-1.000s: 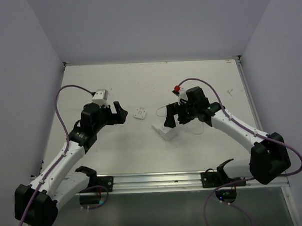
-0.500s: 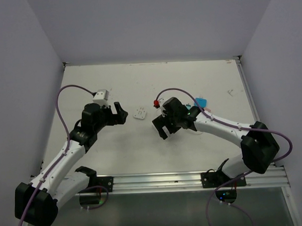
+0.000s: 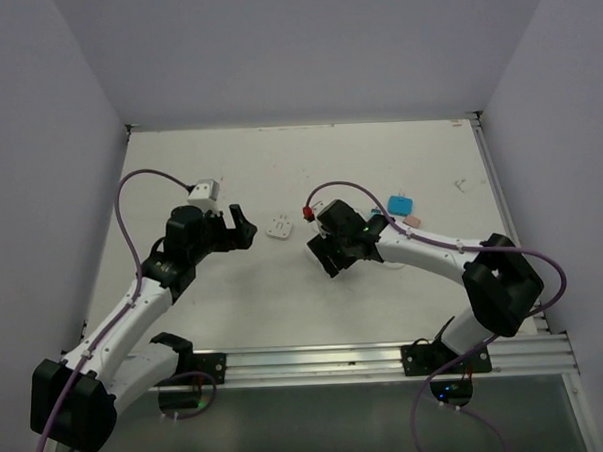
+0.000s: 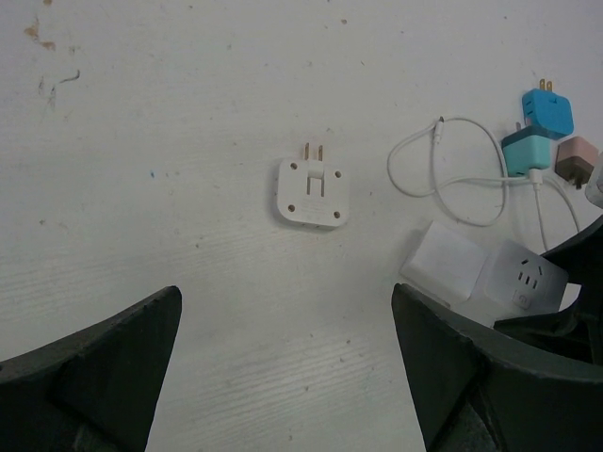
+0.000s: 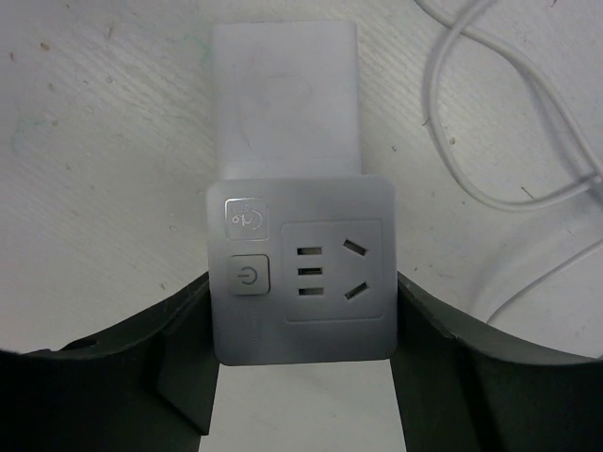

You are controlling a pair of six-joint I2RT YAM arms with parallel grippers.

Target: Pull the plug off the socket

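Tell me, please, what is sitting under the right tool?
The socket, button and outlet holes facing up, sits between the fingers of the right tool, with a flat white block against one side. Whatever is beneath the socket is covered.

- The left gripper's (image 4: 283, 363) dark fingers (image 4: 108, 372) stand wide apart at the bottom corners, with nothing between them.
- A small rounded white adapter (image 4: 313, 191) lies on the table (image 4: 188, 94), its prongs pointing away.
- At the right, the socket (image 4: 524, 277) touches a plain white plug (image 4: 443, 263).
- Beyond them lie a looped white cable (image 4: 426, 181), a blue charger (image 4: 546, 111), a teal charger (image 4: 528, 153) and a pink charger (image 4: 575, 162).
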